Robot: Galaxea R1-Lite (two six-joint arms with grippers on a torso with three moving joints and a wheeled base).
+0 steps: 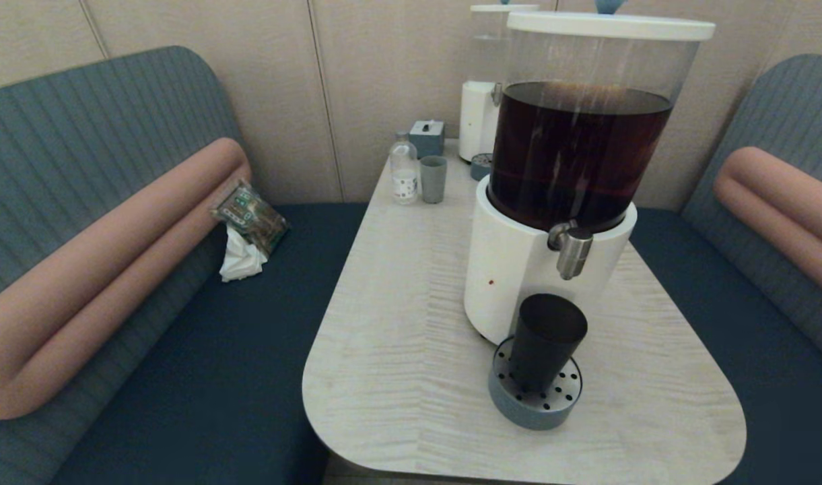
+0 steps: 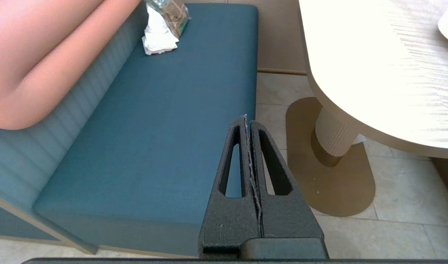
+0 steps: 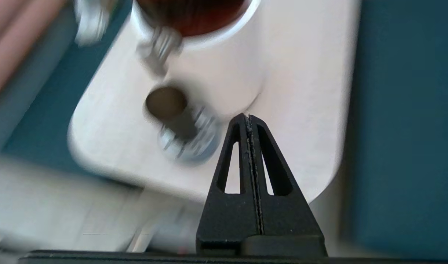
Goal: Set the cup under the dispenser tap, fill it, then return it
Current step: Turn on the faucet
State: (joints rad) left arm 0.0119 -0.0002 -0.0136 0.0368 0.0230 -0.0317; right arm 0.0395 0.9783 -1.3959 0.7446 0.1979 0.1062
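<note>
The black cup (image 1: 546, 341) stands upright on the round perforated drip tray (image 1: 534, 404), directly below the steel dispenser tap (image 1: 573, 250) of the big dispenser (image 1: 572, 155) with dark brown liquid. In the right wrist view the cup (image 3: 167, 104) and tap (image 3: 158, 49) show from above. My right gripper (image 3: 248, 118) is shut and empty, hovering over the table well apart from the cup. My left gripper (image 2: 247, 121) is shut and empty, parked low beside the table over the bench edge. Neither gripper shows in the head view.
At the table's (image 1: 397, 323) back stand a small grey-green cup (image 1: 433, 178), a clear bottle (image 1: 404, 168), a small blue box (image 1: 427, 137) and a smaller white dispenser (image 1: 481, 101). A snack packet with a tissue (image 1: 248, 225) lies on the left bench. Blue benches flank the table.
</note>
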